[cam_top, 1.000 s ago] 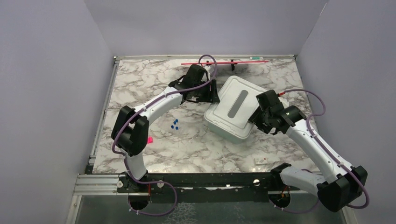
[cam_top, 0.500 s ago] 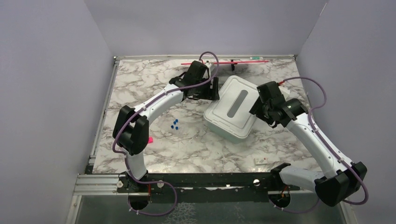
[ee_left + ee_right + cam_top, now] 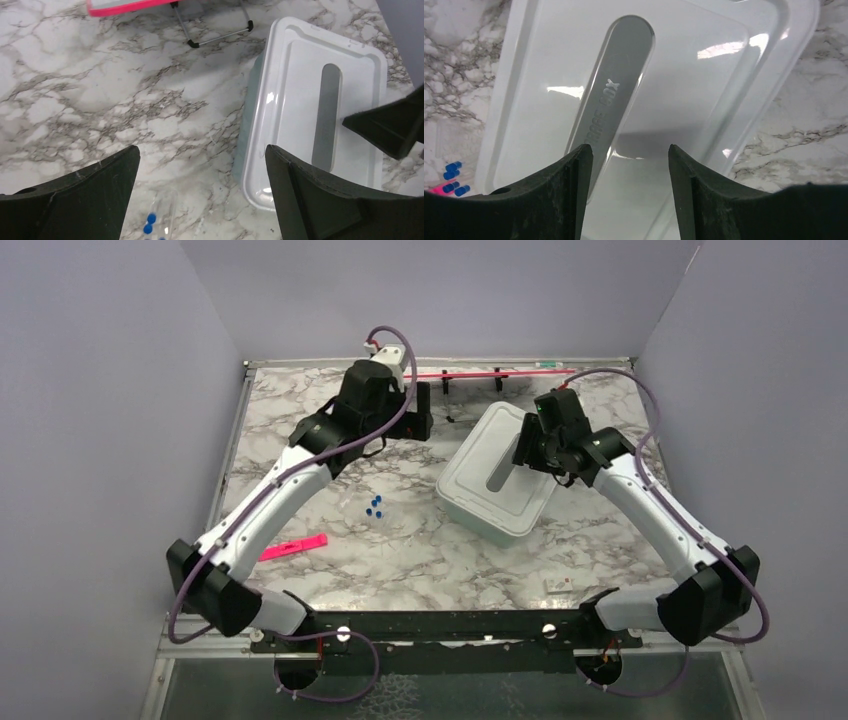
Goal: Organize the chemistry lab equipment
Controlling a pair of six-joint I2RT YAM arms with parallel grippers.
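Both hands are loose and empty: left hand (image 3: 201, 155) beside the white lidded plastic box (image 3: 470, 475), right hand (image 3: 629, 152) hovering over its lid.

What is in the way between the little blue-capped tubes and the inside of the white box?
The lid sits closed on the white box, covering the opening. The blue-capped tubes lie on the table to its left, with only bare marble between them and the box. It likely must come off first.

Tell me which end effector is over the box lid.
The right end effector: it hangs over the white box lid; the left end effector is over the marble table beside it.
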